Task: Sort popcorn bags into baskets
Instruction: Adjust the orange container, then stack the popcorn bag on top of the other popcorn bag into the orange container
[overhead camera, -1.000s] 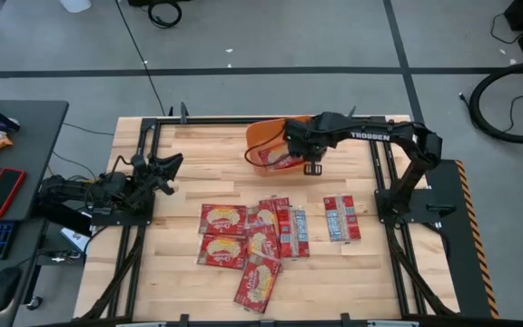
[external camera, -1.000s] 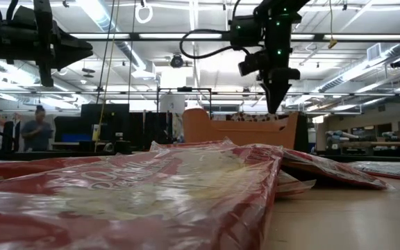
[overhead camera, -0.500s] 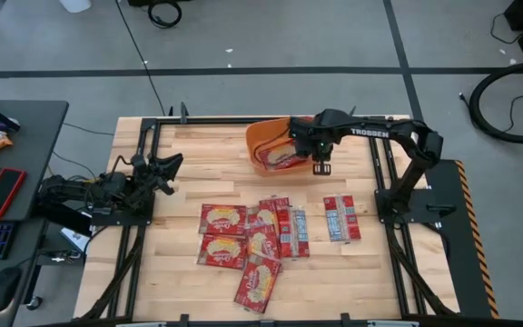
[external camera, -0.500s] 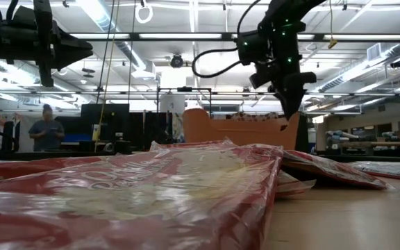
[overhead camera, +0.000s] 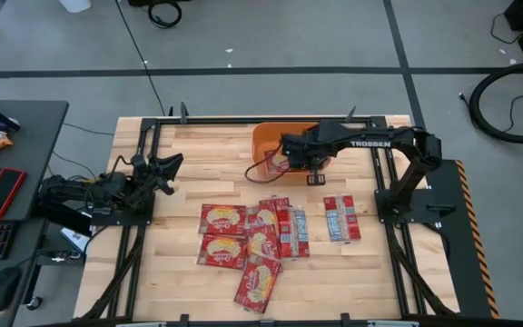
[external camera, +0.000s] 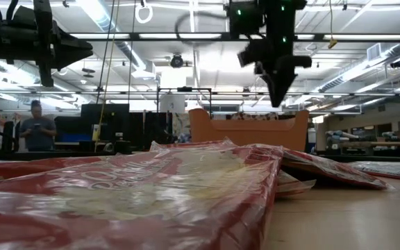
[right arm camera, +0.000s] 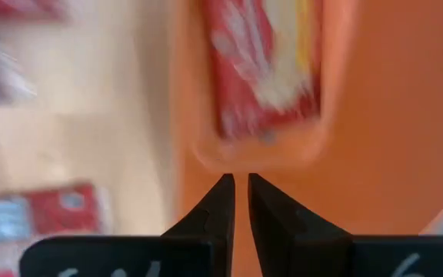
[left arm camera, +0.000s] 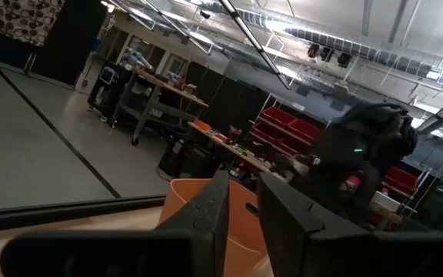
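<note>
The orange basket [overhead camera: 271,134] [external camera: 248,132] sits flat on its base near the table's far edge, with one red popcorn bag [overhead camera: 277,162] [right arm camera: 264,61] lying inside. My right gripper [overhead camera: 287,156] [external camera: 276,103] [right arm camera: 241,181] hovers shut just above the basket's rim, touching nothing. Several more popcorn bags [overhead camera: 252,241] lie overlapping in a pile at mid-table. One bag with a striped back [overhead camera: 341,218] lies apart, to the right of the pile. My left gripper [overhead camera: 172,168] [left arm camera: 241,185] waits part open at the table's left edge.
Black frame rails [overhead camera: 384,195] run along the table's left and right sides. The pile of bags [external camera: 151,187] fills the foreground of the low view. A desk on the left carries a plain red slab [overhead camera: 3,191]. A person [external camera: 37,132] stands far behind the table.
My right gripper has come off the basket's right wall and moved toward the table's left, over the basket. The basket stood tipped, with one side raised. It has dropped back and now sits level on the table.
</note>
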Available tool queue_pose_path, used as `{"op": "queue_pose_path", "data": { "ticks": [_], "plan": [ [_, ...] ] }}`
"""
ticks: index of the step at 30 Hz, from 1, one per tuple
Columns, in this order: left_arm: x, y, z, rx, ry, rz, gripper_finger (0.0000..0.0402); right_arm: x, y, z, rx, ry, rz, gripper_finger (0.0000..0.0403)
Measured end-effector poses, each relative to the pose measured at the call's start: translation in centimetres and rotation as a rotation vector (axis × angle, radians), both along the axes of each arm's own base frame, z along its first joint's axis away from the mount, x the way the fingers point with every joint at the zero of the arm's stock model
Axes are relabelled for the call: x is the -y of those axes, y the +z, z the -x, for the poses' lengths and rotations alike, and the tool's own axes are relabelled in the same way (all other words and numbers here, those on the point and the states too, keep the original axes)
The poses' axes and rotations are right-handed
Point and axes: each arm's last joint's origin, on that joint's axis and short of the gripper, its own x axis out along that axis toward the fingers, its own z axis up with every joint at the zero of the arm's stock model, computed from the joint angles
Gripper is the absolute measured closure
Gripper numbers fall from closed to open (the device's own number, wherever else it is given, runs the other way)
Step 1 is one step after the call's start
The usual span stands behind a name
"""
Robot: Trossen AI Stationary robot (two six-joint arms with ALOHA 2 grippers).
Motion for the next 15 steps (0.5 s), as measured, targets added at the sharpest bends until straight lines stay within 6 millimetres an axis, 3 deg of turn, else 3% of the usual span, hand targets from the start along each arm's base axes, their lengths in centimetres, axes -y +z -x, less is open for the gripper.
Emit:
{"op": "queue_pose_path", "data": {
  "ticks": [10,15],
  "plan": [
    [0.0,0.0,0.0,0.0,0.0,0.0,0.0328,-9.3,-0.2,-3.4,0.286,0.306,-0.102,0.0341],
    [0.0,0.0,0.0,0.0,0.0,0.0,0.0328,-11.7,0.0,-4.0,0.4,0.295,-0.239,0.029]
  ]
}}
